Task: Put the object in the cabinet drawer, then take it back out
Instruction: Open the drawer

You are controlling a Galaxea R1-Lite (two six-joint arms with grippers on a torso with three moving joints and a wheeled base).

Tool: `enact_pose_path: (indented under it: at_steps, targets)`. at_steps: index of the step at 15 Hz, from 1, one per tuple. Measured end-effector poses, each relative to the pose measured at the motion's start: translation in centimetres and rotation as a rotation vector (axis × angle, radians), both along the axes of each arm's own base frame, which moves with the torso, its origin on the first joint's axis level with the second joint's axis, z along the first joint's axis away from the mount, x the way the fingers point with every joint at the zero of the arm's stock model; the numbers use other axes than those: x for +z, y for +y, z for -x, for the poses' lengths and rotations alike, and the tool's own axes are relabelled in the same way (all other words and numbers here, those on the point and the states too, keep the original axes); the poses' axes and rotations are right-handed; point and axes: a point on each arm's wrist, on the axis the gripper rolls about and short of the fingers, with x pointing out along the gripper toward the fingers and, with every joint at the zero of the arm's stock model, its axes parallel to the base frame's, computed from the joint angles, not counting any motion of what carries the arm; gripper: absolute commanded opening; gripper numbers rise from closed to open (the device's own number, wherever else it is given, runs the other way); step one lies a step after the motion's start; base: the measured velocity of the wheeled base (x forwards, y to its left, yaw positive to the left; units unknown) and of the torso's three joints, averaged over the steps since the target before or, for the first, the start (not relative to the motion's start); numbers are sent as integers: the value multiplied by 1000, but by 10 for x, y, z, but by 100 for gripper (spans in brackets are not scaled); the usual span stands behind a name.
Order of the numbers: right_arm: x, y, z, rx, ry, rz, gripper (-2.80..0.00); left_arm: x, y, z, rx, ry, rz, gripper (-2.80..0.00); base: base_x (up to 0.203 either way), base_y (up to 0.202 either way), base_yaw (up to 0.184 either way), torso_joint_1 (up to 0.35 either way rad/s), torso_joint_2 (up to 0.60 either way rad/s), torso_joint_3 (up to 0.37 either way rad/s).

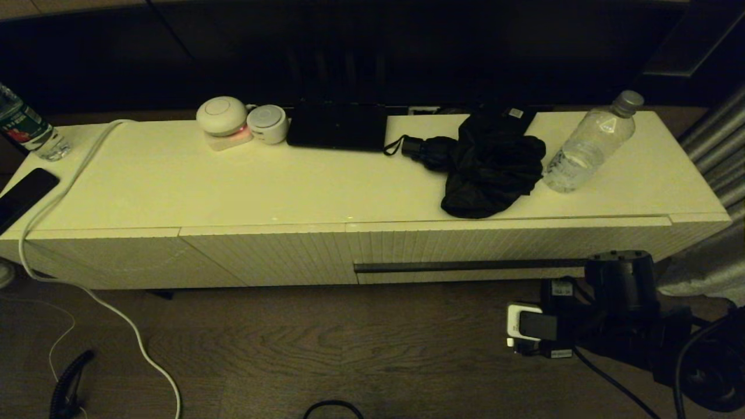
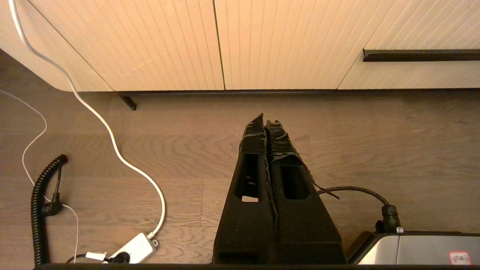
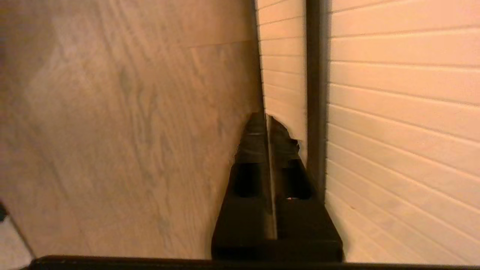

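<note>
Now my right gripper (image 3: 267, 119) sits low in front of the cabinet drawer (image 1: 512, 247), fingers pressed together with only a hairline seam between them and nothing held. In the right wrist view its tips lie just beside the dark handle strip (image 3: 316, 93), on the narrow band of ribbed front under it; whether they touch the front I cannot tell. From the head camera I see the right arm's black wrist housing (image 1: 620, 279) at the right end of that strip, low over the wood floor (image 1: 326, 343).

The drawer is shut, its ribbed cream front flush with the plain ribbed panels (image 1: 262, 256) to its left.

My left gripper (image 2: 265, 125) is parked away from the cabinet, fingers closed and empty, hanging over the floor and pointing at the base of the ribbed panels.

On the cabinet top (image 1: 174, 186), above the drawer, a crumpled black folding umbrella (image 1: 492, 166) lies near the front edge, and a clear plastic water bottle (image 1: 591, 142) with a grey cap stands just to its right. Further left along the back are a flat black box (image 1: 337, 125), a small white round device (image 1: 268, 123) and a larger white domed one (image 1: 221, 116). At the far left end stand another bottle (image 1: 26, 125) and a dark phone (image 1: 23, 195). A white cable (image 1: 75, 169) runs off the top and down across the floor.
</note>
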Motion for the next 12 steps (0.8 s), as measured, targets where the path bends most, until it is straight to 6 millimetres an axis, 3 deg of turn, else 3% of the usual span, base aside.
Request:
enact_pose_path:
  at_steps: [9, 12]
  targets:
    - [-14, -7, 6, 39, 86, 104, 0, 0, 0, 0, 0, 0, -1, -280, 0, 0, 0, 0, 0, 0]
    - [-21, -5, -1, 56, 110, 126, 0, 0, 0, 0, 0, 0, 0, -280, 0, 0, 0, 0, 0, 0]
